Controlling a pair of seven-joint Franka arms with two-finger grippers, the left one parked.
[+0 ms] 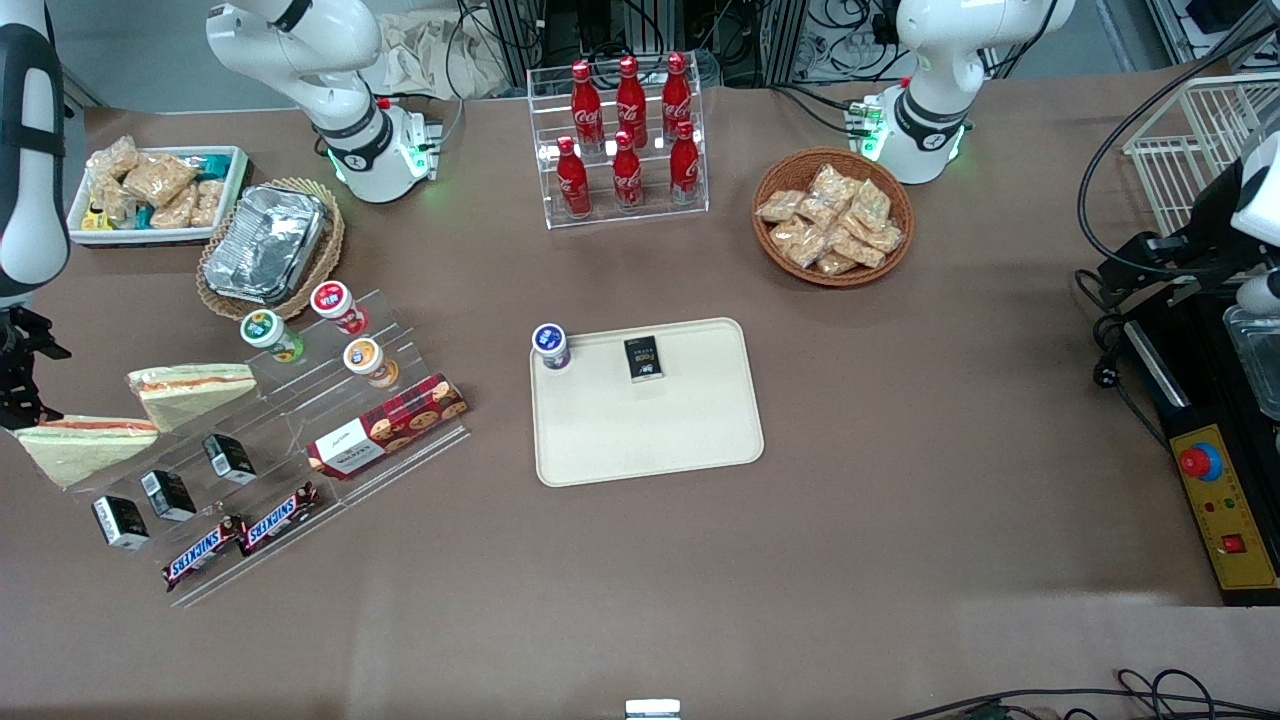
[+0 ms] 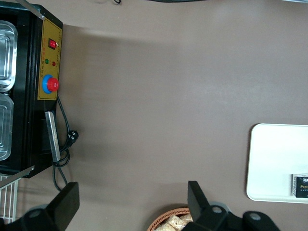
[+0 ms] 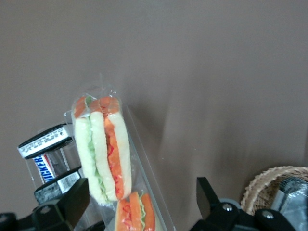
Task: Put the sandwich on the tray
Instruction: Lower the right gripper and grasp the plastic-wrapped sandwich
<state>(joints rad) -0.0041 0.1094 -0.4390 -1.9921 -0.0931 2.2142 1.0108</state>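
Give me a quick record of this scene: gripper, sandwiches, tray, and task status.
gripper: open, above the sandwiches, holding nothing
sandwiches: two on the clear stand at the working arm's end, one farther from the front camera, one nearer
tray: mid-table, holds a small cup and a black packet
status: no sandwich on tray yet

Bright, even overhead light, soft shadows, sharp front view; the right wrist view is blurred up close.

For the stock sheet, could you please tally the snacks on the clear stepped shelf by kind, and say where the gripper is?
Sandwiches: 2
Yogurt cups: 3
Small black boxes: 3
Snickers bars: 2
Cookie box: 1
Total: 11
The gripper is open, above the sandwiches.
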